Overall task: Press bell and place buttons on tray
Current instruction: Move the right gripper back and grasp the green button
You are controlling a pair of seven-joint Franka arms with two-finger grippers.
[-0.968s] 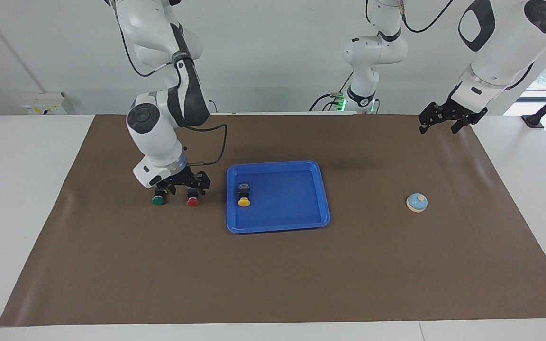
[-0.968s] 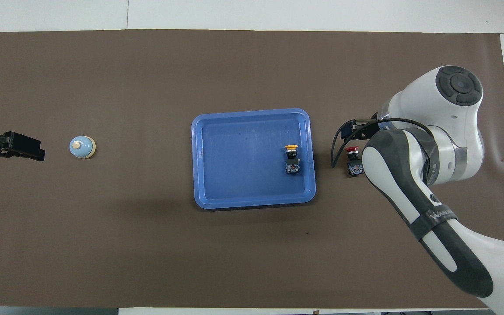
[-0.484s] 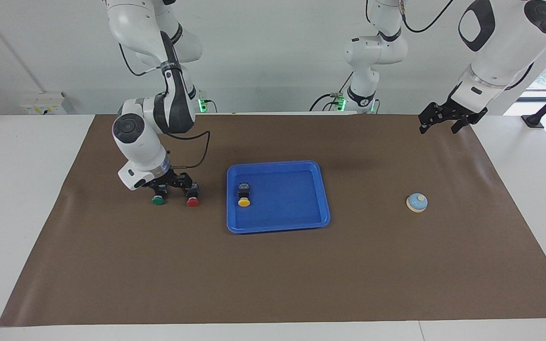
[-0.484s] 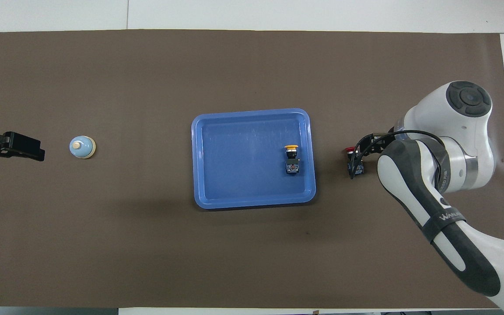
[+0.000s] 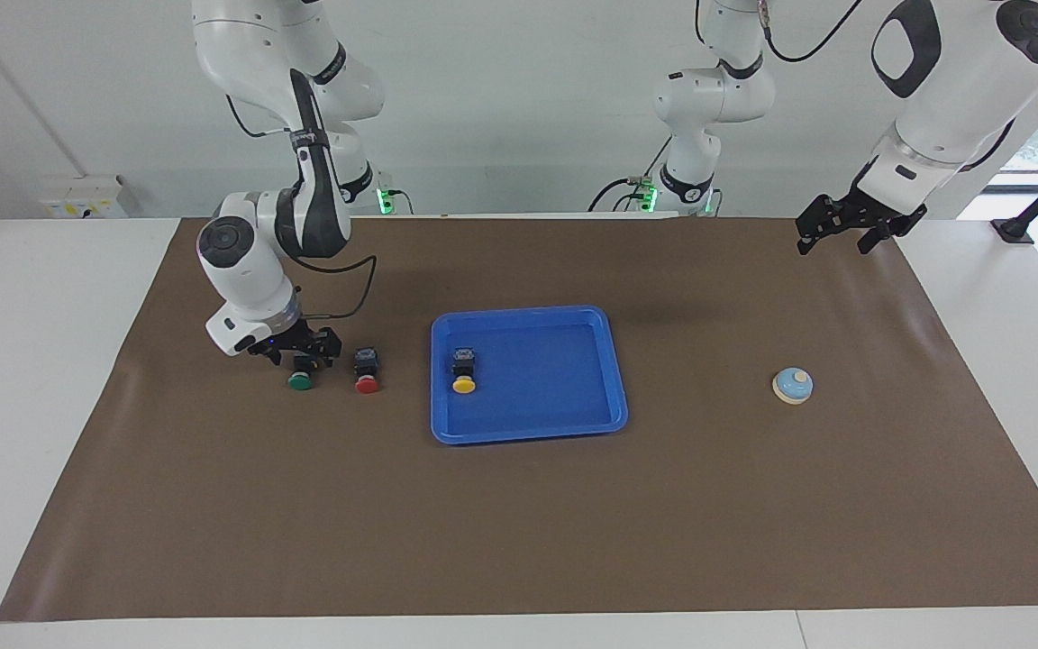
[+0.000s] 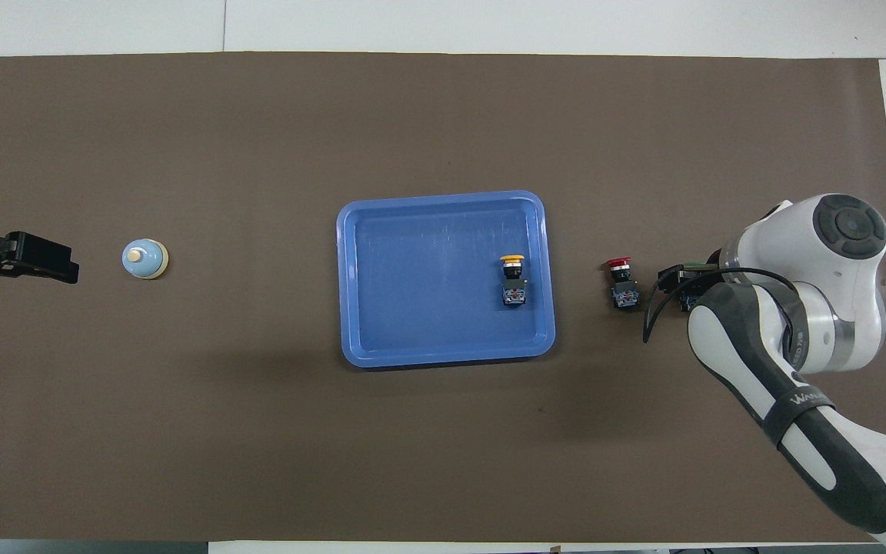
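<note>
The blue tray lies mid-table with the yellow button on its side inside, by the rim toward the right arm's end. The red button lies on the mat beside the tray, with the green button just past it toward the right arm's end. My right gripper hangs open, low over the green button's black body; contact cannot be told. The arm hides that button in the overhead view. The bell stands toward the left arm's end. My left gripper waits open in the air.
A brown mat covers most of the white table. The left arm's base stands at the robots' edge of the table.
My right gripper has slid toward the right arm's end of the table, off the red button and over the green one. The red button now shows whole. The left arm has not moved.
</note>
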